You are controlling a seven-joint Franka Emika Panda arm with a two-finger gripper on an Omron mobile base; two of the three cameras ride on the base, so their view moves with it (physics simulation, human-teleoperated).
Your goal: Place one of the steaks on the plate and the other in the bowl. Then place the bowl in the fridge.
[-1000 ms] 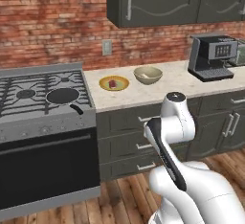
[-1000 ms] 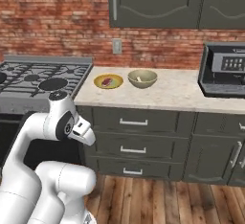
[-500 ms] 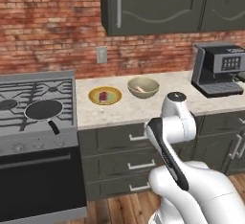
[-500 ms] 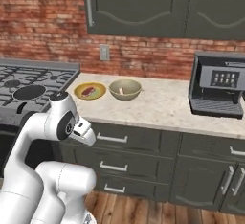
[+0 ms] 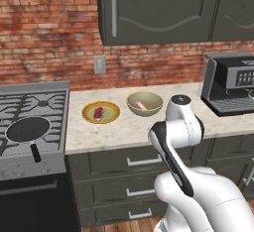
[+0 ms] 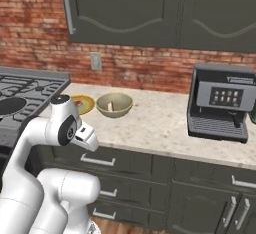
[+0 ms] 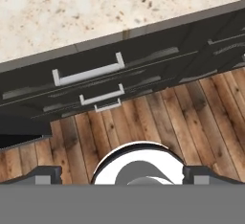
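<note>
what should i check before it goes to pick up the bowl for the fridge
1. One steak on the plate: ok.
2. Other steak in the bowl: ok.
3. Bowl upright on the counter, apart from the plate: ok.
4. Gripper open and empty: ok.
5. Gripper near the bowl: not ok, it points down at the drawers and floor.
6. Fridge door open and path clear: cannot tell.

Whole view shifted, base driving.
</note>
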